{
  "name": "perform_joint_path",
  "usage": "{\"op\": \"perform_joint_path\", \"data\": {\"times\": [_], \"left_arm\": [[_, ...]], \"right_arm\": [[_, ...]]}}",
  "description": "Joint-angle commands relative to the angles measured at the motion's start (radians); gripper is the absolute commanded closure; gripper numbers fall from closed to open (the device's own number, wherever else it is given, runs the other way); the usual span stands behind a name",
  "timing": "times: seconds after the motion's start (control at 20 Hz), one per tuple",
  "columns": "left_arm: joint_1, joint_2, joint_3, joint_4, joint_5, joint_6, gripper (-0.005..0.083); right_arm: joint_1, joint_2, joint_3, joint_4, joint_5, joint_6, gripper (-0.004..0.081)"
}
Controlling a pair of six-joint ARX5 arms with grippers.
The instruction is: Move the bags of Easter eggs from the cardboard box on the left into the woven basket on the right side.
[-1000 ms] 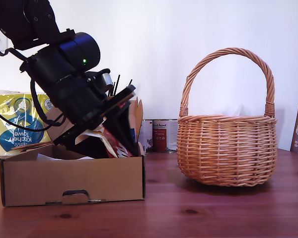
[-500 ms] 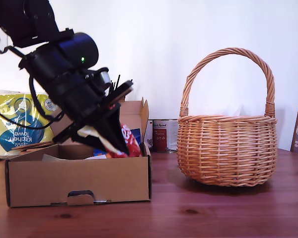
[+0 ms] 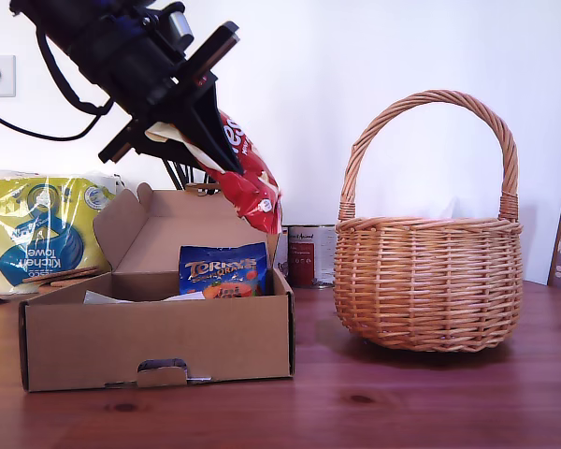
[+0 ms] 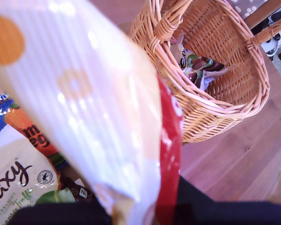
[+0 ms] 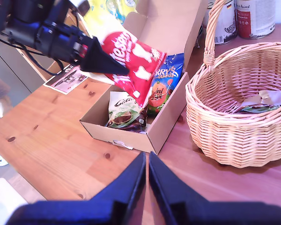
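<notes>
Exterior view: my first gripper (image 3: 210, 140) is clamped on the red-and-white bag (image 3: 248, 178), hanging above the cardboard box (image 3: 159, 341), with the woven basket (image 3: 428, 281) well apart at that view's right. 2 bags lie in the box: a blue bag (image 3: 222, 269) and a white-and-green bag (image 5: 124, 110). My second gripper (image 5: 145, 180) hovers over the bench (image 5: 51, 150), its jaws nearly together and holding nothing.

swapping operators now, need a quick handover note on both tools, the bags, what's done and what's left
My first tool is shut on the red-and-white bag, held above the cardboard box.
My second tool is closed, empty, away from the box.
Done: at least one bag lies in the woven basket.
Left: drop the red one in, then move the blue bag and the white/green bag.
</notes>
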Motion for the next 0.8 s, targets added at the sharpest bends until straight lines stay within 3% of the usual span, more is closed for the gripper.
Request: {"op": "perform_joint_path", "data": {"times": [0.0, 0.3, 0.45, 0.6, 0.75], "left_arm": [[0.002, -0.029, -0.004, 0.005, 0.005, 0.005, 0.079], [-0.061, -0.069, -0.003, 0.116, 0.14, -0.074, 0.0789], [-0.142, -0.063, -0.003, 0.258, 0.132, -0.131, 0.079], [-0.219, -0.019, 0.002, 0.395, 0.071, -0.202, 0.0789], [-0.257, 0.062, 0.036, 0.462, 0.07, -0.258, 0.0789]], "right_arm": [[0.003, -0.002, -0.001, 0.011, -0.006, -0.006, 0.0782], [0.003, -0.002, -0.001, 0.01, -0.006, -0.006, 0.0782], [0.003, -0.002, -0.001, 0.01, -0.006, -0.006, 0.0782], [0.003, -0.002, -0.001, 0.011, -0.006, -0.007, 0.0782], [0.003, -0.002, -0.001, 0.012, -0.006, -0.007, 0.0782]]}}
